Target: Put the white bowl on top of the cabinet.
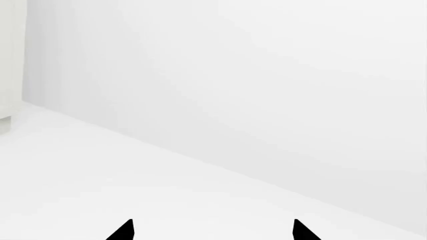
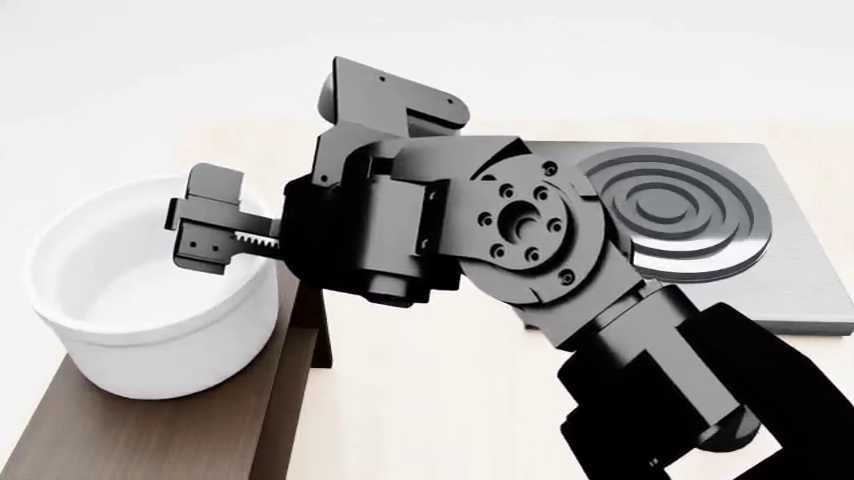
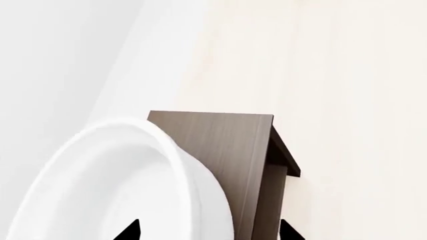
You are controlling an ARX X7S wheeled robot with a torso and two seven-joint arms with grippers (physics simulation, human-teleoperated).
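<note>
I am working at the placing step: the white bowl [image 2: 140, 290] is sitting upright on the flat top of the cabinet [image 2: 147, 435], near its end, and my right end effector [image 2: 214, 232] is hovering at the bowl's rim on its right side. In the right wrist view my two fingertips [image 3: 130, 231] are standing apart, with the bowl's wall [image 3: 193, 190] lying between them and the cabinet top [image 3: 227, 145] reaching on beyond it, so I am judging this end effector as released or only loosely around the rim, not clenched. My left end effector [image 1: 212, 231] is also spread and grasping nothing, facing only a pale surface [image 1: 133, 180] and wall. Next I am needing to lift straight up and away from the rim, without dragging the bowl toward the cabinet edge.
</note>
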